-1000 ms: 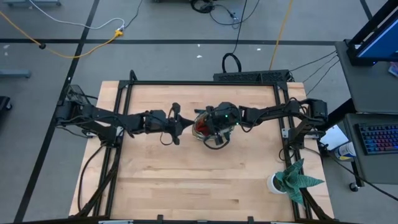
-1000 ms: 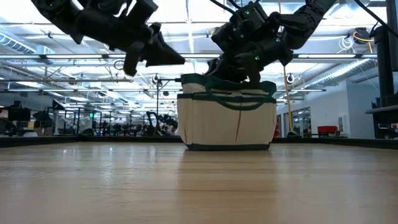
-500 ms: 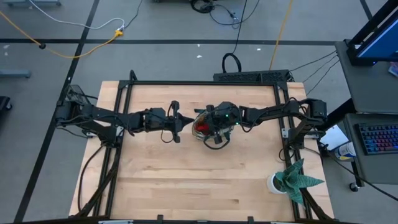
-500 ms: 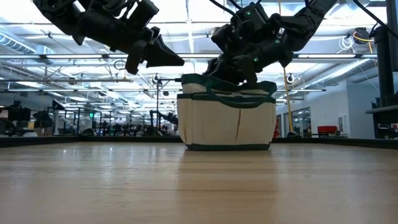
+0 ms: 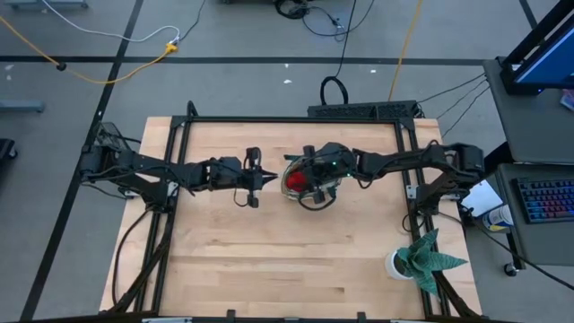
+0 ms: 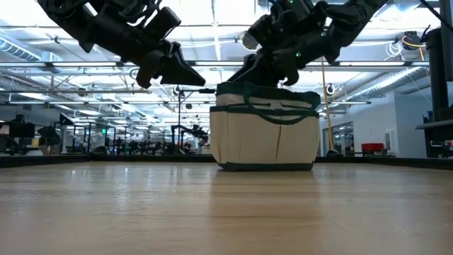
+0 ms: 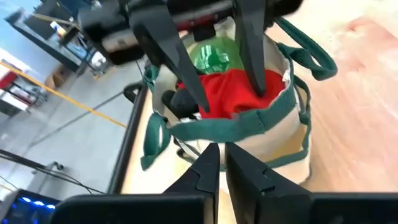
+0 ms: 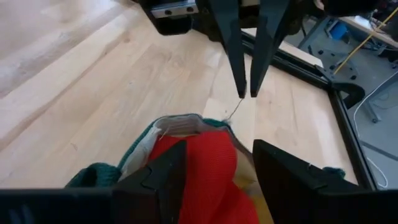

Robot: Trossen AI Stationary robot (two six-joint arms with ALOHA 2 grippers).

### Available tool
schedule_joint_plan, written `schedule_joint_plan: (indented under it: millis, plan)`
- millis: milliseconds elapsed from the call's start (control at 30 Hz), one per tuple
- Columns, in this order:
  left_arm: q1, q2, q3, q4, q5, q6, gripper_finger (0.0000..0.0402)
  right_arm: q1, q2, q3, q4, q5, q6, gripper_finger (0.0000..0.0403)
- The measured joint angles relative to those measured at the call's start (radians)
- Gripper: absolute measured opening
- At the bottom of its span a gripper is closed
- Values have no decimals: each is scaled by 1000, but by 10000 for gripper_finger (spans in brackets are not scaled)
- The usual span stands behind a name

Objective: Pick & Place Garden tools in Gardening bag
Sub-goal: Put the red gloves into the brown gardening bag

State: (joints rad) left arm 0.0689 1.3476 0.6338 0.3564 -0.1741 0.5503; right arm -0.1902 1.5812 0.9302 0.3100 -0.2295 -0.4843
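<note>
We see the gardening bag (image 6: 266, 126) standing upright on the bench (image 5: 269, 260), a bit back of centre and between the two arms; cream sides, green trim, green loop handles hanging over the front. Inside it the red glove (image 7: 233, 93) lies on top, with the green spray bottle (image 7: 210, 59) behind it and a black item, maybe the shears, at one side; we can't tell for sure. From above the glove reads as a red patch in the bag's mouth (image 5: 297, 179). The right gripper (image 8: 216, 163) hangs directly over the open bag, jaws spread apart with the glove showing in the gap between them, and we see nothing held; in the low view it sits just above the bag's rim (image 6: 272, 72). The left gripper (image 7: 222, 163) hovers off the bench just beside the bag's left end, pointing at it, jaws nearly together with only a thin slit between them, nothing in them; in the low view it's raised, roughly level with the bag's top (image 6: 180, 73). A thin thread or wire dangles from the left fingertips in the right wrist view. Spiky green potted plant (image 5: 421, 257) in a white pot sits at the bench's near right corner, well apart from the bag. Keyboard (image 5: 543, 198) on a side desk to the right.
</note>
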Motion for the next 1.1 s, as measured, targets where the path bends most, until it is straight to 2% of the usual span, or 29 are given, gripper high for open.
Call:
schedule_joint_plan:
  millis: [1100]
  plan:
    - [-6, 0, 0, -53, -2, -145, 34, 2, -17, 2, -9, -3, -17, 181]
